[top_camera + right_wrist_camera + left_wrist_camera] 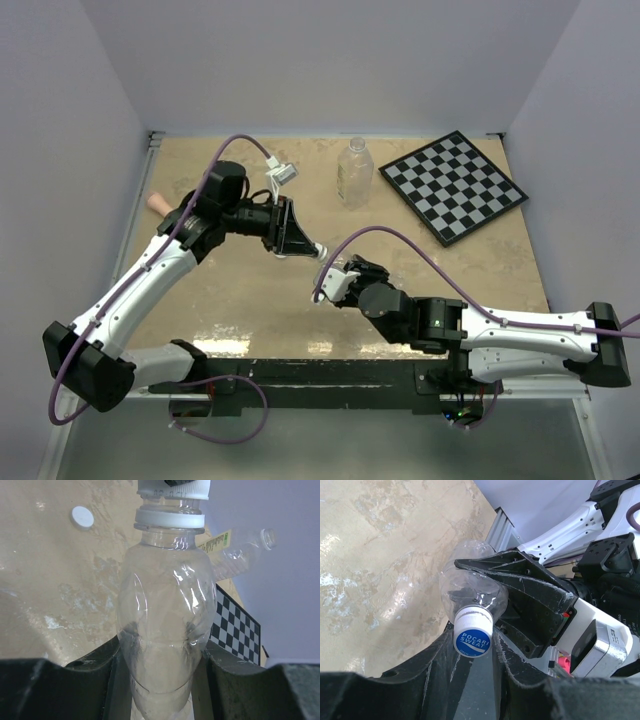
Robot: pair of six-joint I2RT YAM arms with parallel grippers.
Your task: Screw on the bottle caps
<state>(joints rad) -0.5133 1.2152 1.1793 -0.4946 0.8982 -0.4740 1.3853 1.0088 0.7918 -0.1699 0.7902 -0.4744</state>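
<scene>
Your right pincer (162,648) is closed on the small bottle (162,605). Its two black fingers (100,670) press the clear body from both sides, at the lower part. The bottle is held up over the tabletop (250,300), near the middle, and it does not touch the surface. Its neck points toward your left arm.

Your left pincer (316,249) meets the bottle from the other end and is closed on the blue cap (472,642). In the left wrist view you see the cap between the two fingers, with its blue top turned to the camera and its white side wall against the fingers. The cap sits on the neck of the small bottle, just above the white neck ring. I cannot tell how far it is screwed down.

The large bottle (354,172) stands upright at the far side of the tabletop, well apart from both pincers, and its mouth is open. The white cap (82,516) lies flat on the tabletop, alone, apart from both bottles; you see it whole only in the right wrist view.

The checkerboard (452,185) lies flat at the far right, just beside the large bottle. The pink stick (157,203) lies near the left edge, partly hidden behind your left arm.
</scene>
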